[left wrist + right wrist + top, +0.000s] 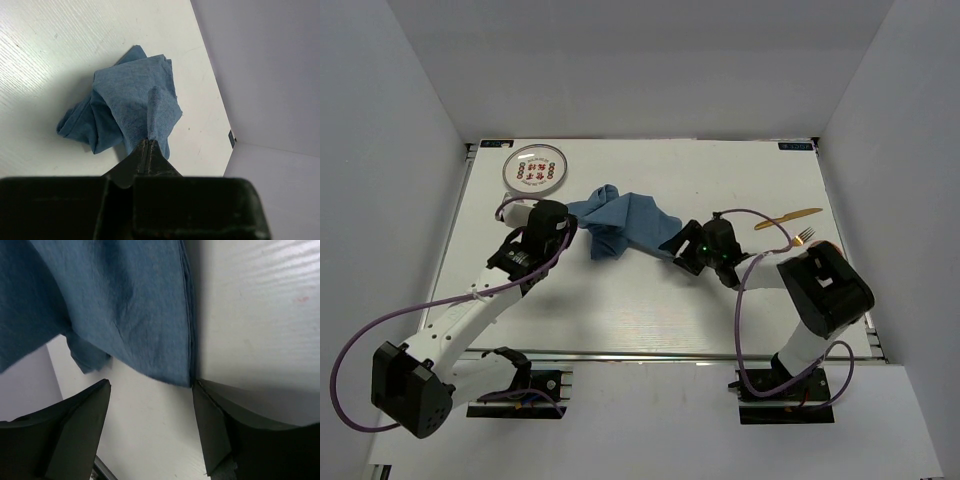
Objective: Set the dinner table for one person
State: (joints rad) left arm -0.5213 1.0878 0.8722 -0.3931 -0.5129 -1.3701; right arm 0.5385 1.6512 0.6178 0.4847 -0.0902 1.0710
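Observation:
A crumpled blue cloth [623, 222] lies on the white dinner table [640, 300] near its middle. My left gripper [572, 222] is shut on the cloth's left corner; the left wrist view shows the closed jaws pinching a fold of the cloth [135, 107]. My right gripper [675, 248] is open at the cloth's right corner, and in the right wrist view the cloth's edge [140, 315] hangs just ahead of the spread fingers [225, 430], touching the right one. A white plate with red marks [534, 167] sits at the back left. A gold knife [788, 218] and a gold fork [806, 236] lie at the right.
White walls enclose the table on three sides. Purple cables loop off both arms. The right arm's elbow [825, 290] sits just in front of the fork.

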